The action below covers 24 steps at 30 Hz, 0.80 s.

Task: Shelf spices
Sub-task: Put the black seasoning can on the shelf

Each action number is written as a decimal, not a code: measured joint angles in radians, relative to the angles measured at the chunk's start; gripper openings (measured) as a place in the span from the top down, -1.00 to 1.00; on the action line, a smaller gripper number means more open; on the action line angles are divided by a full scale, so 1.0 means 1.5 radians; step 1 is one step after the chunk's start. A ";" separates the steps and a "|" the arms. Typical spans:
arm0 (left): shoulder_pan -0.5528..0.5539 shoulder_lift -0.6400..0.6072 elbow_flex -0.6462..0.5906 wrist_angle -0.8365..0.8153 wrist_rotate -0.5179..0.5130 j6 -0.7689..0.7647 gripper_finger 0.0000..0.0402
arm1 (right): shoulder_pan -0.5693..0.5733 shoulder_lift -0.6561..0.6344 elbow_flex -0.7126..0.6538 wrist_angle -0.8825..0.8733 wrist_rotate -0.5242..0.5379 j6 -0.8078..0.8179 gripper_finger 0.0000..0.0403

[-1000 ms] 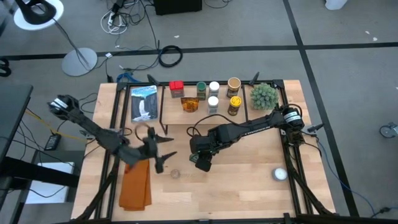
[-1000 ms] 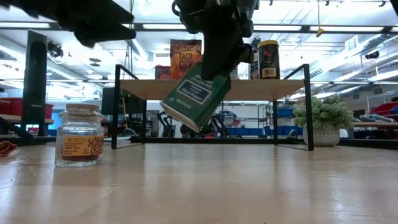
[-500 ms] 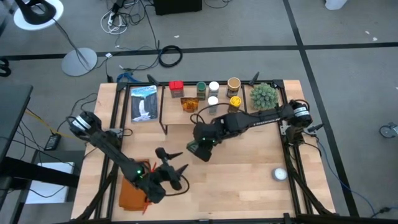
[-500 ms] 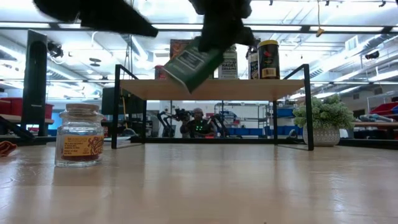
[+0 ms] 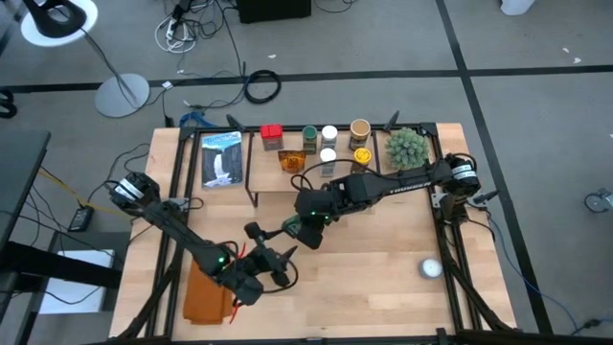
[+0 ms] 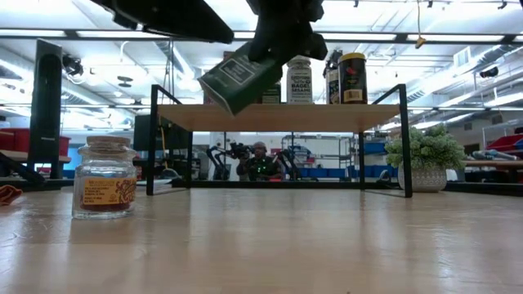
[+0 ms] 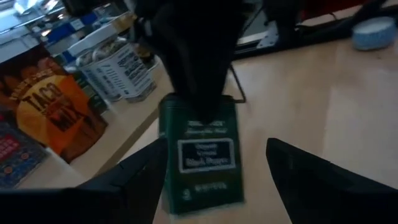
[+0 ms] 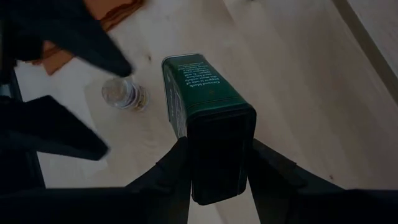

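Observation:
My right gripper (image 5: 308, 222) is shut on a dark green rectangular tin (image 8: 196, 99), held in the air in front of the shelf (image 5: 270, 182). In the low view the tin (image 6: 237, 77) is tilted, level with the shelf board (image 6: 343, 117). My left gripper (image 5: 276, 253) is open near the table's middle; in its wrist view its fingers (image 7: 143, 180) stand on either side of the tin (image 7: 202, 155) without touching. Several spice jars (image 5: 329, 144) and a red tin (image 5: 271, 134) stand on the shelf. A tan-lidded jar (image 6: 104, 178) stands on the table. My right gripper pinches the green tin between its two fingers (image 8: 177, 177), on two opposite sides at one end (image 8: 217, 134). It comes from above, slanting. The tin is lifted clear and tilted, its free end (image 6: 216, 90) pointing down and away from the fingers.
A green plant ball (image 5: 406, 147) sits right of the shelf, a flat packet (image 5: 221, 158) left of it. An orange cloth (image 5: 203, 297) lies near the left near corner, a white round object (image 5: 431, 269) near the right edge. Bare tabletop (image 5: 374, 278) lies between.
My right gripper has raised the green tin from below the shelf board to the board's height and carried it toward the far edge, tipping it flatter. My left arm has swung toward the near edge and then brought its open gripper close beside the tin.

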 joint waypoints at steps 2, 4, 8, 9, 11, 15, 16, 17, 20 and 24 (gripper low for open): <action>0.007 0.000 0.000 0.005 -0.002 -0.011 -0.39 | 0.000 0.000 0.000 0.007 0.000 0.000 0.38; 0.014 0.000 0.000 0.007 -0.001 -0.031 -0.39 | 0.000 0.000 0.000 0.009 0.000 0.000 0.38; 0.024 0.000 0.000 0.008 -0.001 -0.035 -0.44 | -0.006 0.000 0.000 0.008 0.000 0.000 0.37; 0.026 0.000 0.000 0.012 -0.001 -0.034 -0.47 | -0.009 -0.002 -0.001 0.007 0.000 0.000 0.37; 0.027 0.000 0.000 0.019 0.003 -0.034 -0.58 | -0.015 -0.005 -0.001 0.006 0.001 0.000 0.37; 0.027 0.000 -0.001 0.016 0.013 -0.034 -0.86 | -0.027 -0.009 -0.001 0.007 0.002 0.003 0.37; 0.027 0.000 -0.001 0.017 0.012 -0.033 -0.92 | -0.028 -0.010 -0.001 0.008 0.002 0.007 0.37; 0.027 0.000 -0.001 0.018 0.012 -0.033 -0.96 | -0.029 -0.011 -0.001 0.009 0.001 0.009 0.37; 0.027 0.000 -0.001 0.024 0.012 -0.037 -0.93 | -0.029 -0.011 -0.001 0.008 0.001 0.017 0.37; 0.027 0.000 -0.001 0.036 0.038 -0.071 -0.84 | -0.023 -0.011 -0.001 0.009 0.001 0.030 0.37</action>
